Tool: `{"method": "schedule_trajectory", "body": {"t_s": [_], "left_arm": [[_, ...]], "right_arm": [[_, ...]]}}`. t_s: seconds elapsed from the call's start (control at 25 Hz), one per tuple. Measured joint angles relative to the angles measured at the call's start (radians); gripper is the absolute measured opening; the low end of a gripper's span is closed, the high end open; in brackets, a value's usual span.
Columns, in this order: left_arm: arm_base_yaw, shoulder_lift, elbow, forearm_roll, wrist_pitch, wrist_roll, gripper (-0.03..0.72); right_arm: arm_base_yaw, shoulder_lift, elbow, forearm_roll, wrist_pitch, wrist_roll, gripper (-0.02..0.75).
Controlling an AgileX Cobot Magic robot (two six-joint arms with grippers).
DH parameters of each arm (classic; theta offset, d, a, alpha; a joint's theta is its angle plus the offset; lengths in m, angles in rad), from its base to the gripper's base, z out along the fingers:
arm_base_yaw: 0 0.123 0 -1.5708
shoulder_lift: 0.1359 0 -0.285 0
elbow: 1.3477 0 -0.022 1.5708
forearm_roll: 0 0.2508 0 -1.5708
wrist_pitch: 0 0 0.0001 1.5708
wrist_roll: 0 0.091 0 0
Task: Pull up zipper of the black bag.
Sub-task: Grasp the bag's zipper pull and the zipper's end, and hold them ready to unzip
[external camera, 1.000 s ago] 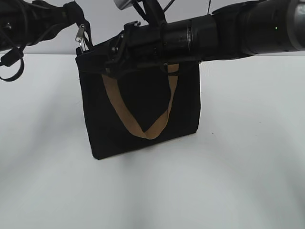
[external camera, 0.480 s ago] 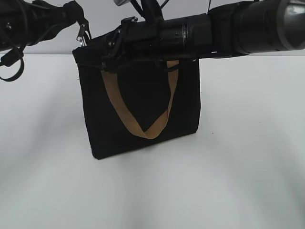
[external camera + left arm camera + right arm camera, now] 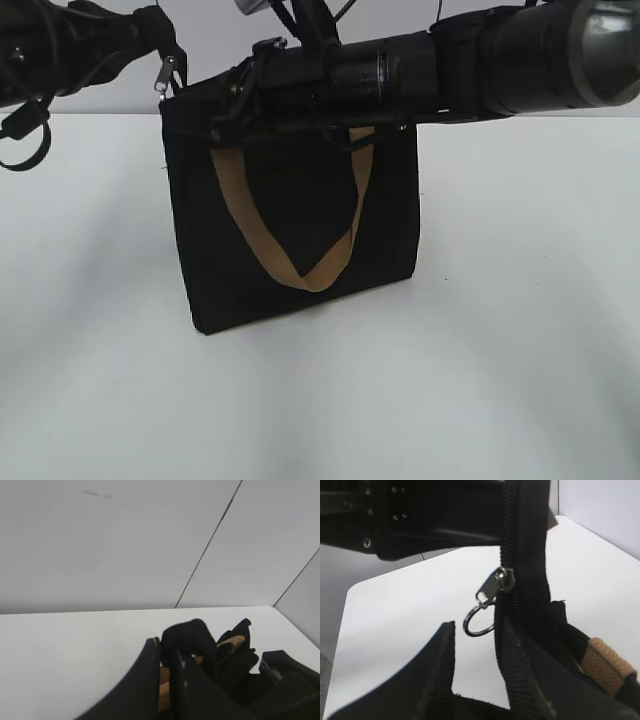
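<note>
The left gripper (image 3: pixel 150 35) is pinching the corner fabric of the black bag (image 3: pixel 290 230) — it is standing on the white table (image 3: pixel 520 330). The right gripper (image 3: pixel 475 645) is sitting with fingers parted beside the zipper (image 3: pixel 495 587), pull ring hanging free. Compared with a second ago, the bag's top edge is looking no higher or tauter. No readable writing anywhere.

high front view, two close wrist views
</note>
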Motion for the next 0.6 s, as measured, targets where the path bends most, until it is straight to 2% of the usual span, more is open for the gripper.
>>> {"method": "schedule_trajectory", "body": {"t_s": [0.12, 0.28, 0.6], "left_arm": [[0.0, 0.0, 0.0, 0.0, 0.0, 0.0, 0.01], [0.0, 0.0, 0.0, 0.0, 0.0, 0.0, 0.01], [0.0, 0.0, 0.0, 0.004, 0.0, 0.0, 0.01]], "right_arm": [[0.0, 0.002, 0.0, 0.002, 0.01, 0.002, 0.253], [0.0, 0.002, 0.0, -0.003, 0.019, 0.004, 0.3], [0.0, 0.002, -0.002, -0.086, 0.068, 0.059, 0.376]]}}
